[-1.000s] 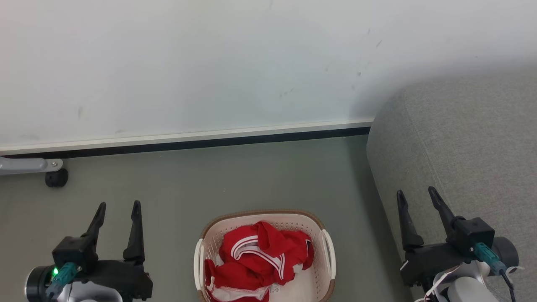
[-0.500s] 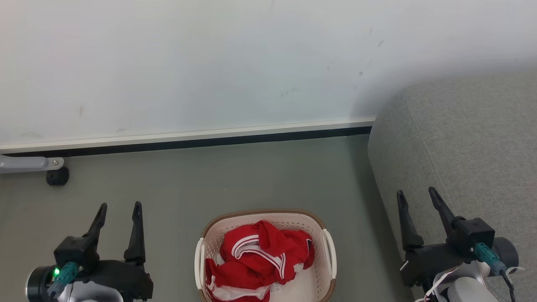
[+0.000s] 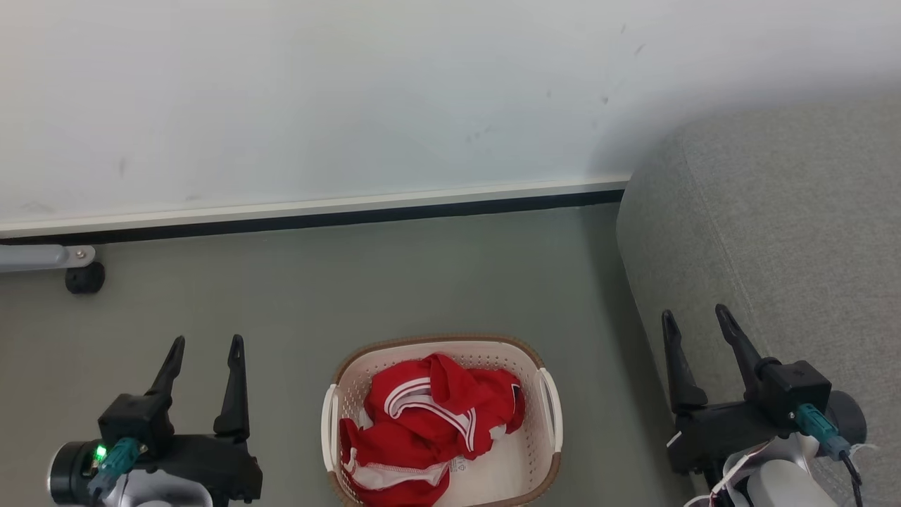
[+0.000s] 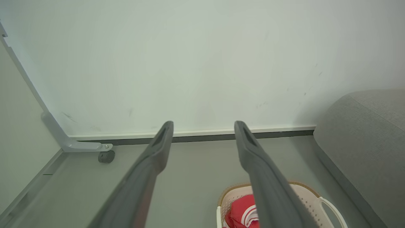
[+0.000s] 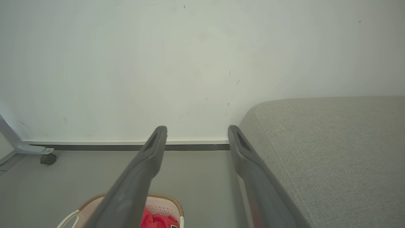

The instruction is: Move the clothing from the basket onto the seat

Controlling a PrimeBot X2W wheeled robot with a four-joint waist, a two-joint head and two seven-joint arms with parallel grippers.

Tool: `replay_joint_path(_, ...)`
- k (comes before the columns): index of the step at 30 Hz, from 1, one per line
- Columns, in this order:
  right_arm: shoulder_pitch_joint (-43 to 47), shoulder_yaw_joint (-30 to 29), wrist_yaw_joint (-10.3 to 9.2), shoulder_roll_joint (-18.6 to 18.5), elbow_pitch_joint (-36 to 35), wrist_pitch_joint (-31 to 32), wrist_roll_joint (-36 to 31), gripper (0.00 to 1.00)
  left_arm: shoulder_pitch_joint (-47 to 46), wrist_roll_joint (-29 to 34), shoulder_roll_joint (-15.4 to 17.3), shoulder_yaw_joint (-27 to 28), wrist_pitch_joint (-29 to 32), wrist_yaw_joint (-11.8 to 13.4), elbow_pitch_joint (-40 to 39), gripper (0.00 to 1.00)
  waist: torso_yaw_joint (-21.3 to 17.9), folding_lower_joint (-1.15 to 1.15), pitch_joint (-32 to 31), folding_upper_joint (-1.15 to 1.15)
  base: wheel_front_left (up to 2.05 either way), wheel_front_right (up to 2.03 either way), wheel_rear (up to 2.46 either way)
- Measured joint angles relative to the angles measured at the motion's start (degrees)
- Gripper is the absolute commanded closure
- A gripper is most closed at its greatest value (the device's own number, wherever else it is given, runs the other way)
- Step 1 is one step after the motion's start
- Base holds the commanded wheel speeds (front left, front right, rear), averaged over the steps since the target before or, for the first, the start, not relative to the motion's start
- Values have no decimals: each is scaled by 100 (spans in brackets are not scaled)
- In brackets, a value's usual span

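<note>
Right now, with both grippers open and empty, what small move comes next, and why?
Probably swing the left gripper right and down over the basket. The clothing lies heaped inside, untouched; this gripper stands open beside the basket, so it likely has a short reach.

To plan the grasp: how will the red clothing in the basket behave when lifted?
Probably floppy: the red clothing lies crumpled in folds, so it should sag. Thin fabric, so likely light. One pull may drag more along, since the pieces lie tangled in the basket.
</note>
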Motion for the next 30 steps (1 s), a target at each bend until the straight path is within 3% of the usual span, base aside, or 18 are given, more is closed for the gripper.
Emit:
replay_joint_path(12, -264, -55, -1, 98, -430, -1, -21, 0, -419, 97, -122, -312, 87, -65, -35, 0, -116, 1, 618, 0, 0, 0, 0)
replay_joint_path(16, -402, -64, -3, 136, -565, -9, -80, 0, -661, 99, -174, -404, 141, -244, 20, 0, -172, 1, 895, 1, 0, 0, 0)
replay_joint_path(30, -1034, -53, -10, 436, -984, -42, -231, 0, -1503, 457, -205, -912, 456, -525, 716, 0, -462, 0, 1968, 1, 0, 0, 0)
